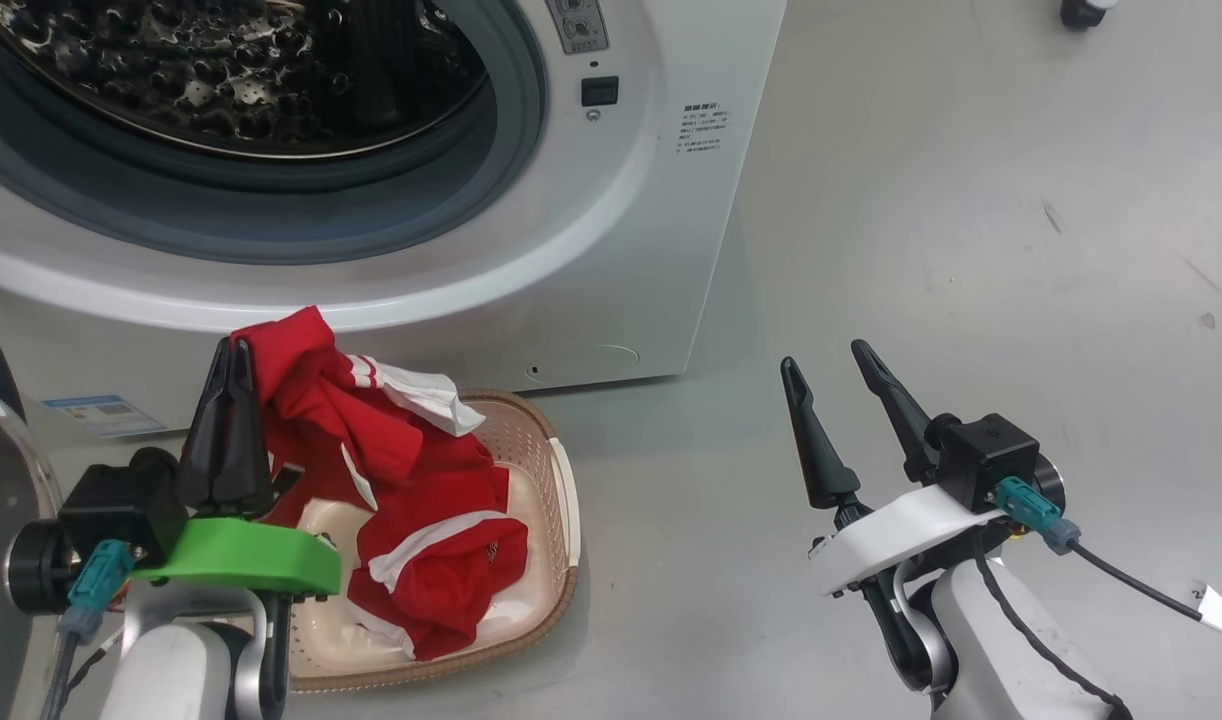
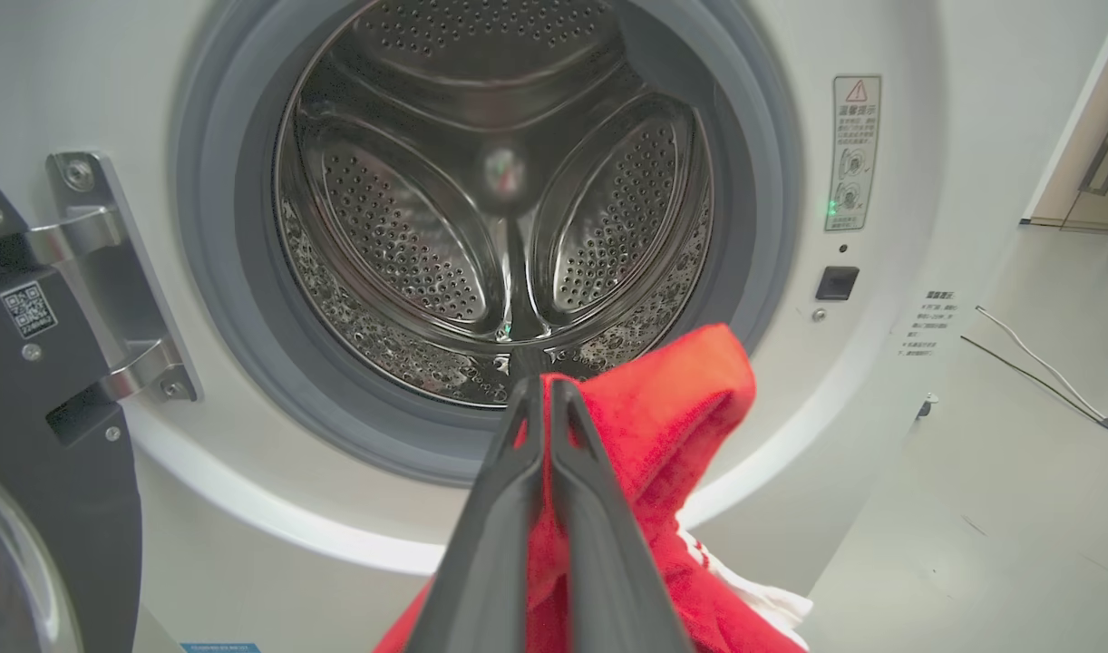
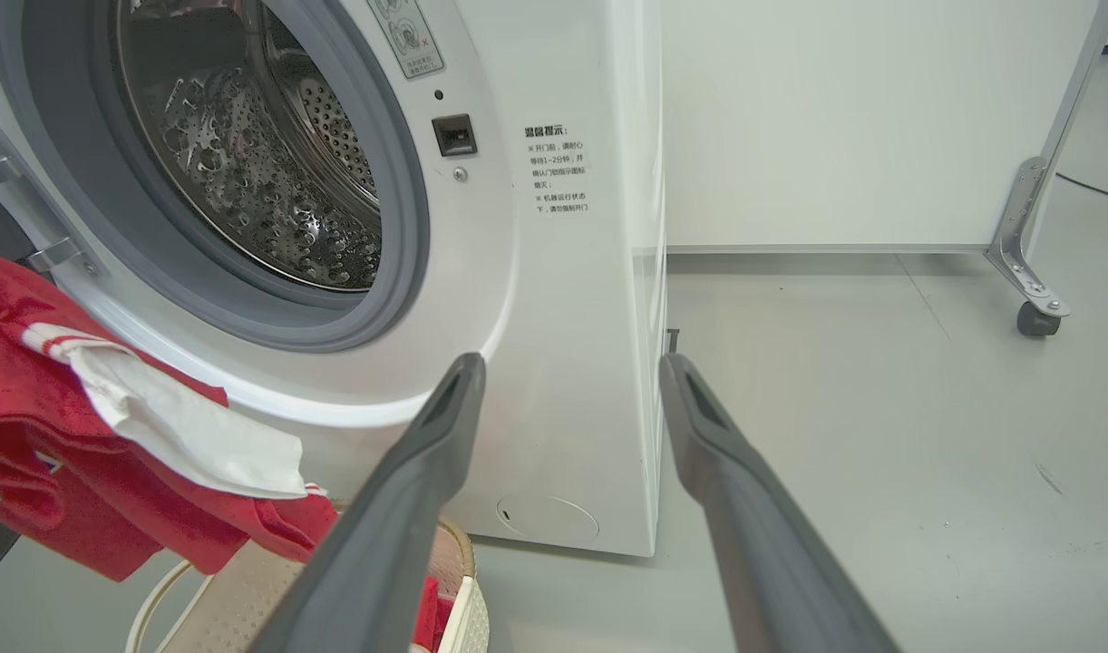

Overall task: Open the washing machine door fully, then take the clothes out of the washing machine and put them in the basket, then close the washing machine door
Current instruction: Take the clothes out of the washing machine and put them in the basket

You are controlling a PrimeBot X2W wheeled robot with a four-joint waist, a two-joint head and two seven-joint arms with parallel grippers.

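Observation:
The washing machine (image 1: 611, 250) stands with its mouth uncovered, and its steel drum (image 2: 500, 209) looks bare inside. The washing machine door (image 2: 64, 508) is swung out to the left on its hinge. Below the mouth sits the basket (image 1: 561, 480), with red clothes (image 1: 431, 540) draped into it. My left gripper (image 1: 233, 352) is shut on the upper fold of the red cloth (image 2: 681, 408) and holds it above the basket, just in front of the machine's lower rim. My right gripper (image 1: 824, 354) is open over the floor to the basket's right, holding nothing. The right wrist view shows its spread fingers (image 3: 427, 453).
Grey floor (image 1: 971, 250) stretches to the right of the machine. A white panel on a castor (image 3: 1030, 317) stands behind at the right. A thin cable (image 2: 1035, 363) lies on the floor beside the machine. The basket's rim (image 3: 459, 553) sits close to the machine's front.

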